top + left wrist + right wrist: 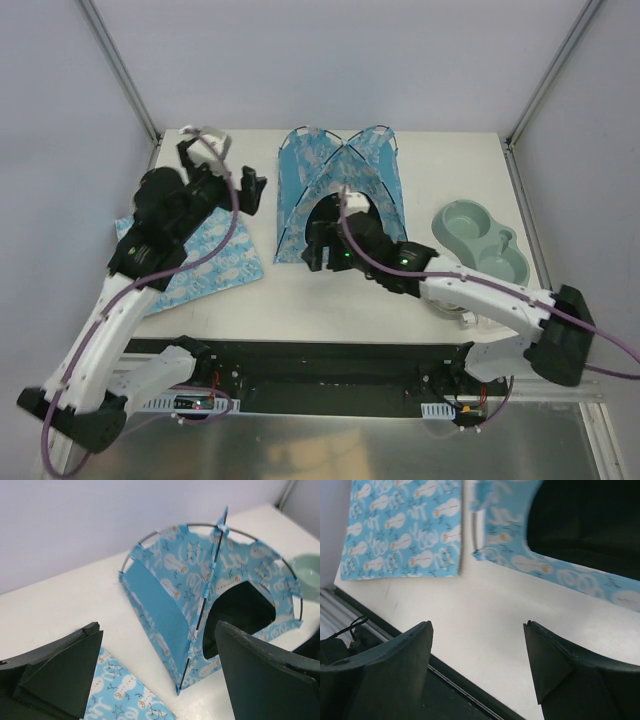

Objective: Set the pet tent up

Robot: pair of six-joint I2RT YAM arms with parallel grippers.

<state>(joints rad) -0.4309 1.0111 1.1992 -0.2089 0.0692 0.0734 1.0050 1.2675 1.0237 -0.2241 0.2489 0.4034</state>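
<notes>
The pet tent (345, 170) stands upright at the back middle of the table, blue print fabric with two black crossing poles and a dark arched doorway facing the arms. My left gripper (225, 172) is open and empty, held above the table left of the tent. In the left wrist view the tent (175, 580) fills the middle beyond the gripper (157, 627). My right gripper (315, 245) is open and empty, well above the table in front of the doorway. In the right wrist view the gripper (477, 625) hangs over bare table, with the tent's front edge (580, 580) above.
A flat mat (200, 255) of the same blue print lies left of the tent, under the left arm; it also shows in both wrist views (120, 690) (405, 525). A green double pet bowl (480, 240) sits at the right. Metal frame posts stand at the back corners.
</notes>
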